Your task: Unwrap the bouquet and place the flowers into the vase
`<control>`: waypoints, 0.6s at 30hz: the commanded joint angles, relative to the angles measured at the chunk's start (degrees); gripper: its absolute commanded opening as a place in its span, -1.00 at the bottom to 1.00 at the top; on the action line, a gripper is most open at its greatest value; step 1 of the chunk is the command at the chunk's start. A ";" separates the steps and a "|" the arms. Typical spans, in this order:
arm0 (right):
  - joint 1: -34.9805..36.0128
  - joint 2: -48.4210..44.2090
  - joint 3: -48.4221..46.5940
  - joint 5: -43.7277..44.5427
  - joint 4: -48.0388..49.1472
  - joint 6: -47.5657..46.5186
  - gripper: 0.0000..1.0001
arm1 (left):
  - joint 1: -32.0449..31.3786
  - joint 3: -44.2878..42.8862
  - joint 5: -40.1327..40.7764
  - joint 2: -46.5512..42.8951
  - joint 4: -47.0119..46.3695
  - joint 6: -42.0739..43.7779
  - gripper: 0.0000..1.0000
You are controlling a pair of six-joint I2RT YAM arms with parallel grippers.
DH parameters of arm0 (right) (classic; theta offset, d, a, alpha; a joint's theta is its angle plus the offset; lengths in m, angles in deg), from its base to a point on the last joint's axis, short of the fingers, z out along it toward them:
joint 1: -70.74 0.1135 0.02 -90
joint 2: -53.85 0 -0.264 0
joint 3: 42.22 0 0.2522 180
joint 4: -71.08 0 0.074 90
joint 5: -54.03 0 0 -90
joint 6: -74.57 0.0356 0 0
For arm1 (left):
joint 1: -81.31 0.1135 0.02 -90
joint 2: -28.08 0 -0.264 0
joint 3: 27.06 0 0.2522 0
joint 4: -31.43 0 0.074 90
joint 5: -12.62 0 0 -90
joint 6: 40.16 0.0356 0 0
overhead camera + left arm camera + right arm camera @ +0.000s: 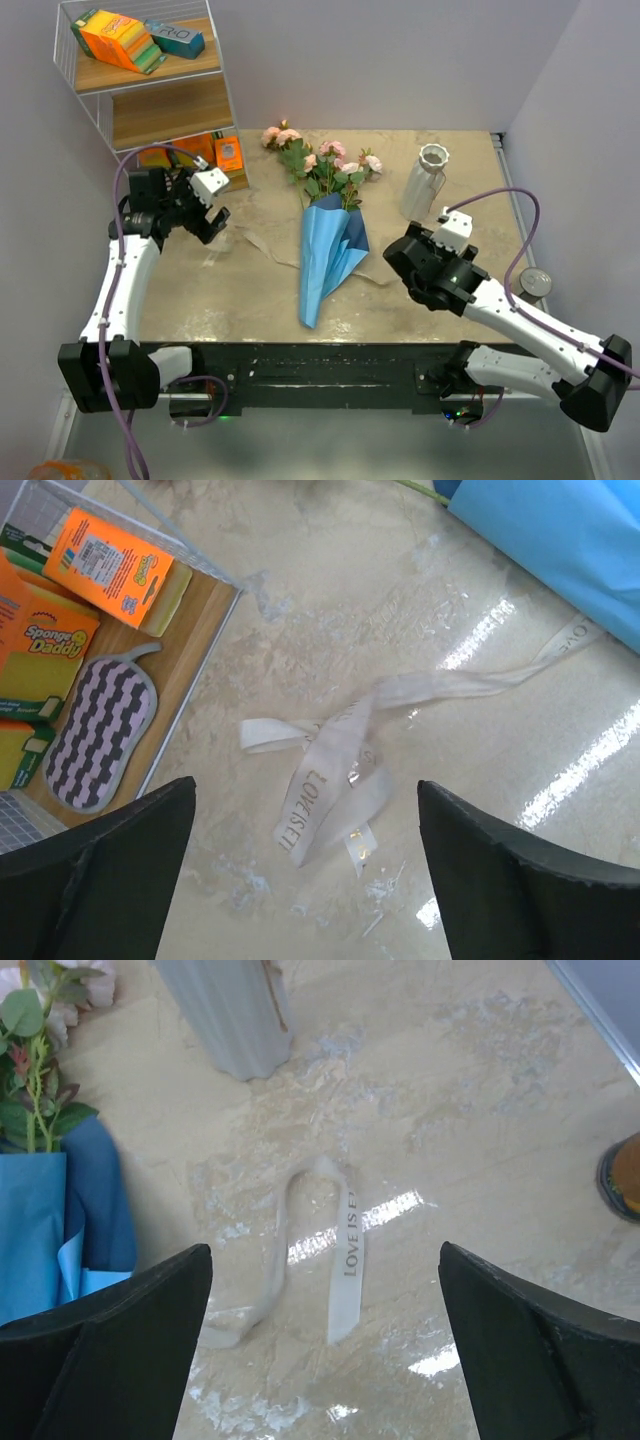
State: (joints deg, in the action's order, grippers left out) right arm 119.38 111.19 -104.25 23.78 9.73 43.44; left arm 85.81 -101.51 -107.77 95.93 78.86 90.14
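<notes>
A: Pincers?
B: Both wide, empty. The left pincer point(308, 872) is over the loose ribbon point(330, 770), the right pincer point(325, 1352) near the vase point(425, 180).
A: Bouquet?
B: The bouquet point(325, 250) lies mid-table point(200, 290), blue paper on, vase upright right of it, apart.

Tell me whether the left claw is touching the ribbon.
Apart. Left wrist view: bare table shows between the ribbon and both fingers of the left claw.
</notes>
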 commanded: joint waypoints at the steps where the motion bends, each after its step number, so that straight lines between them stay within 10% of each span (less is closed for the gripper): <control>1: -1.09 -0.91 -6.48 3.71 -4.35 -0.24 0.98 | -0.01 -4.35 -2.82 -0.45 3.59 0.22 0.98; 9: -0.92 -0.31 -5.43 -12.18 19.61 -18.51 0.73 | -18.08 -7.52 -4.15 1.31 -2.53 -7.50 0.98; 18: -0.83 10.06 -0.44 -23.00 29.82 -13.44 0.25 | -30.22 -9.63 -2.66 16.50 -13.00 -15.24 0.98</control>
State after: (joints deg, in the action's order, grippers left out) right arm 118.46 121.07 -108.49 6.07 31.80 27.90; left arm 60.34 -109.03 -111.57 107.32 71.51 79.30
